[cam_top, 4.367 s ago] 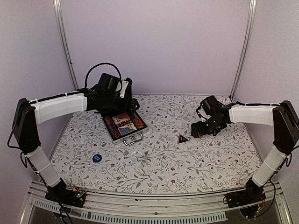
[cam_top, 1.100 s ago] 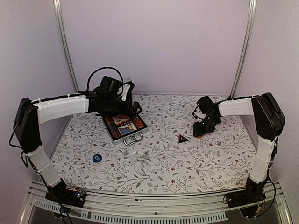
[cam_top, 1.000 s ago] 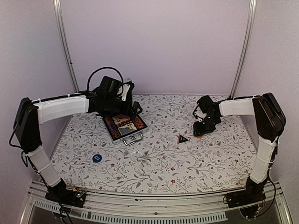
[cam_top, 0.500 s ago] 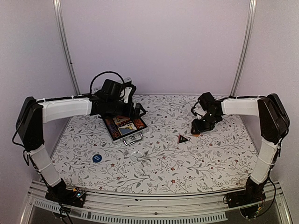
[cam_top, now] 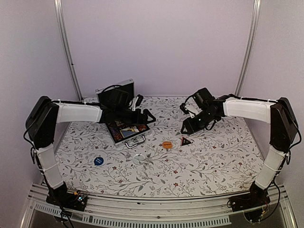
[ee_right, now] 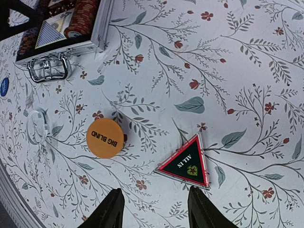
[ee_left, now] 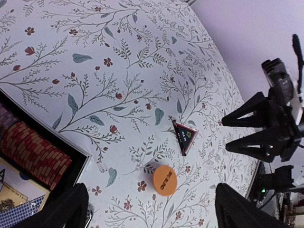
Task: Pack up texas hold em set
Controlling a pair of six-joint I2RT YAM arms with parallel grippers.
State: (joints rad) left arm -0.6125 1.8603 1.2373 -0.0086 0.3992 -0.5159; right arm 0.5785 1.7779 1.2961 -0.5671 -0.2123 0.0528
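Two loose tokens, the orange BIG BLIND disc (ee_right: 109,137) and the triangular ALL IN token (ee_right: 185,164), lie about 4 o'clock from the open briefcase (ee_right: 104,23), so the half-open right gripper (ee_right: 156,191) should, I think, lower squarely over one.

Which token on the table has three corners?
The black ALL IN token, red-edged and triangular; the orange BIG BLIND token and blue token are round.

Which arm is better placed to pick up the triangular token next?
Probably the right. Its half-open pincer hangs close above the triangular token, which lies just ahead of its fingertips in the wrist view. The left pincer, open, is at the case edge, farther off.
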